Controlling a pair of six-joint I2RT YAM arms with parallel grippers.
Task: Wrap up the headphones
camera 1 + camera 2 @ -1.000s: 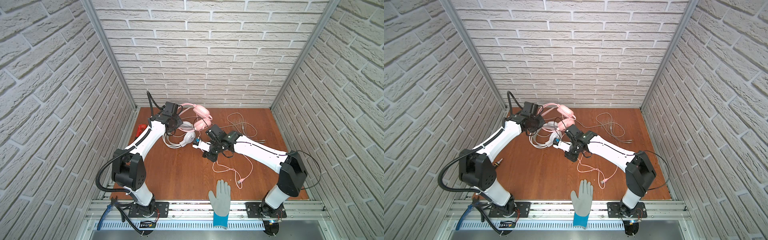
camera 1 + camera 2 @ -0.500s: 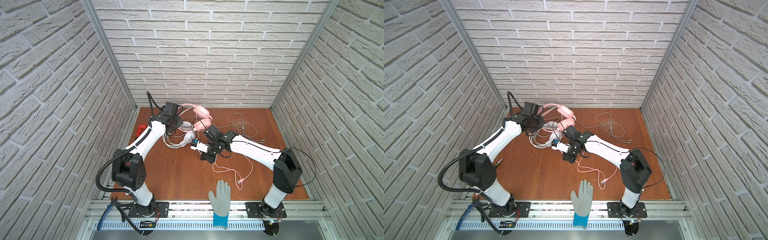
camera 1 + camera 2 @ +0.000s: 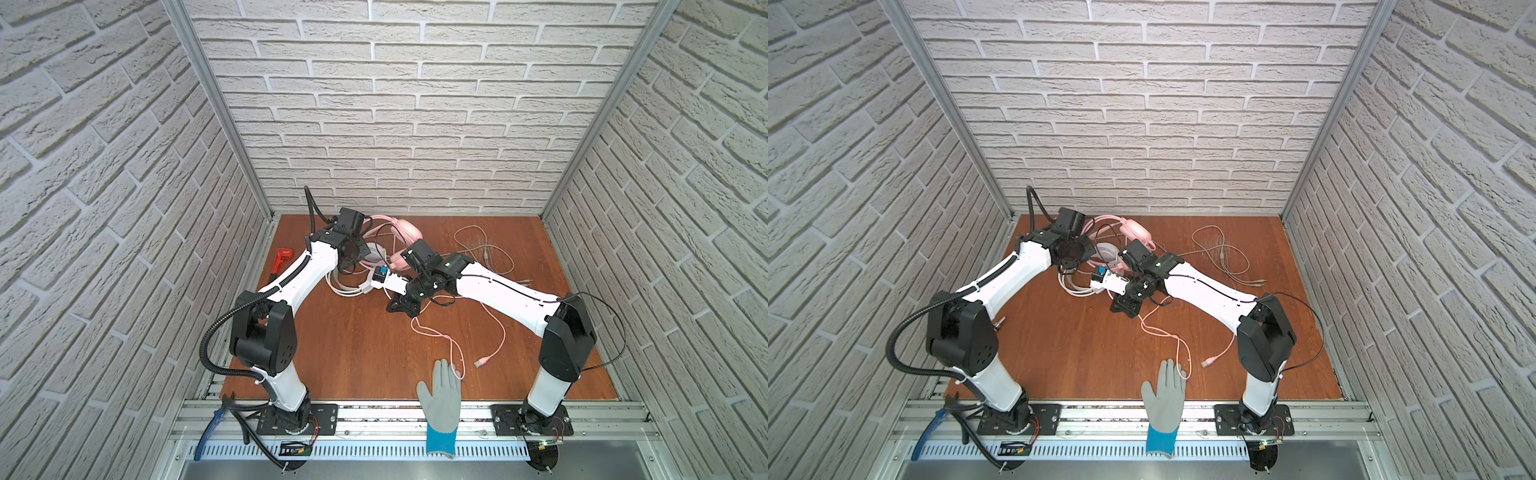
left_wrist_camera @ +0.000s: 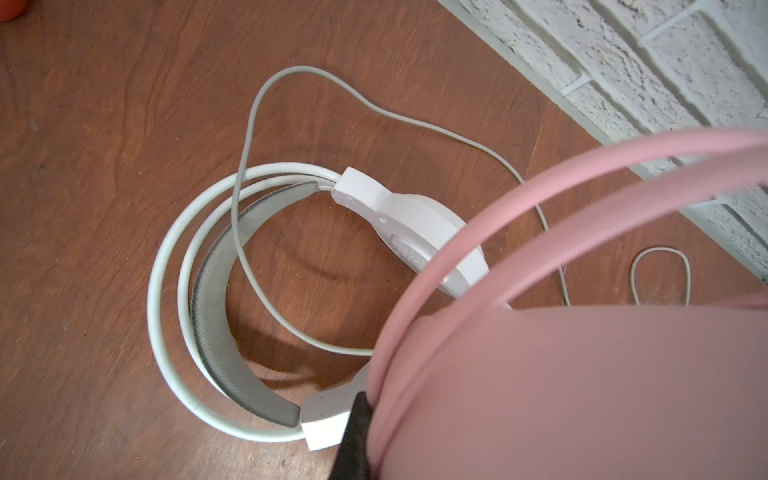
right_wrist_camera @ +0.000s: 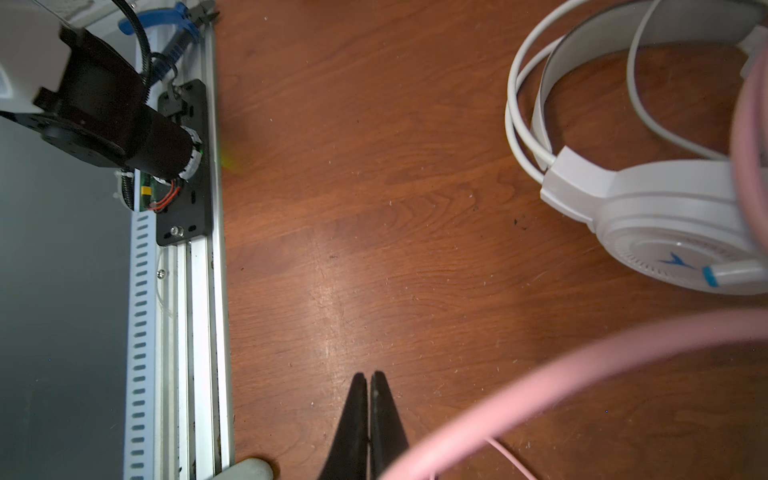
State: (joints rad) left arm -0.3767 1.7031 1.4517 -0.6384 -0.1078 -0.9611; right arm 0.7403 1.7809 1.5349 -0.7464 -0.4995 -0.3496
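Tightly, brick walls (image 3: 415, 124) enclose wooden tabletop (image 3: 353, 345), headphones (image 3: 405, 232).

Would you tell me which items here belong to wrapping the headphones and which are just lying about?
Job: pink headset, white headset, pink cable, grey cable.
Lying about: red wrench, grey work glove, blue-handled pliers.

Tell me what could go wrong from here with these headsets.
The pink headset overhangs the white headset, with a grey cable looped beneath its bands; lifting it may drag both. The pink cable trails to the glove and may snag there.
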